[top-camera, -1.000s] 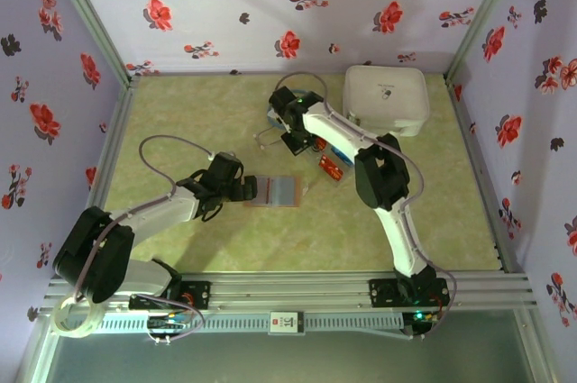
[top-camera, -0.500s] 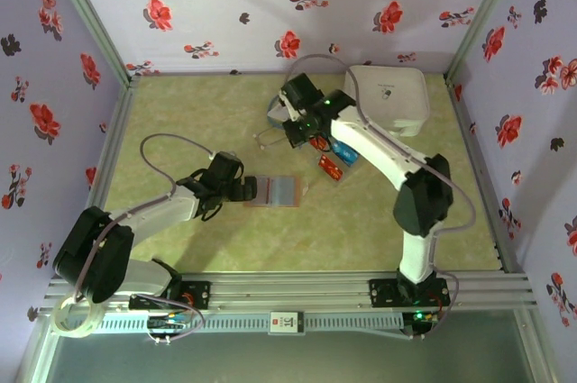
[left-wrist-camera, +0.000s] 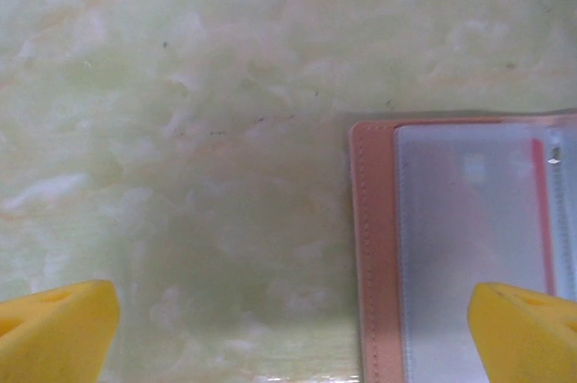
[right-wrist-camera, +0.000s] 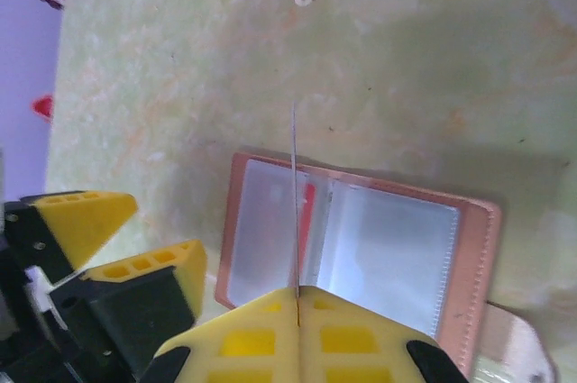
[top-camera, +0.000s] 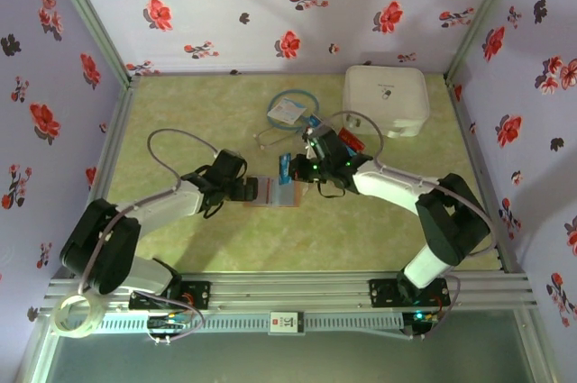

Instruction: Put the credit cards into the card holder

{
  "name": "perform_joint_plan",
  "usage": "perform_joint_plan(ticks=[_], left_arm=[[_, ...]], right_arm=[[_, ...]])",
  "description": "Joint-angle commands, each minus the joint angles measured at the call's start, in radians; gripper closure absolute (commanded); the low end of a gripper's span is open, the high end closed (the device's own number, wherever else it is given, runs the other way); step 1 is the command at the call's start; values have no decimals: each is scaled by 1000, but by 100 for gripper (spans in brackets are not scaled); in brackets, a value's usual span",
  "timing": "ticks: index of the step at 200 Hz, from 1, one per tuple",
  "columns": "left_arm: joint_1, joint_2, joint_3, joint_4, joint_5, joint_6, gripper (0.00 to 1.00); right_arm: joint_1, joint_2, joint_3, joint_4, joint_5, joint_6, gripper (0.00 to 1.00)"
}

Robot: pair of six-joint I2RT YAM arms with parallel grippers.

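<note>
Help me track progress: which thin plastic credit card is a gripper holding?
The thin blue plastic card pinched on edge in the right gripper, over the open pinkish-tan leather card holder; a red card lies by the white square case.

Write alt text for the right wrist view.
The right gripper, shut, holds a card edge-on over the open card holder on the green table. The left gripper, open, sits beside it.

Boxed in on three sides by lilac walls (top-camera: 216, 4) printed with red and dark flowers, joined at the back corners by grey metal posts (top-camera: 84, 13). Floored with a pale green marbled tabletop (top-camera: 180, 113). Edged at the near side by a silver slotted rail (top-camera: 297, 286). Lit softly and evenly, with faint shadows
</note>
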Motion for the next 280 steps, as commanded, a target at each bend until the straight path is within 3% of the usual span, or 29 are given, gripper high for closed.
perform_joint_plan(ticks=[1, 83, 280], left_arm=[[-4, 23, 36, -25, -44, 31, 0], [-15, 73, 43, -25, -106, 45, 0], [-47, 115, -8, 22, -122, -8, 0]], right_arm=[[-6, -23, -79, 302, -29, 149, 100], [0, 56, -236, 568, -39, 262, 100], [26, 161, -275, 678, -36, 293, 100]])
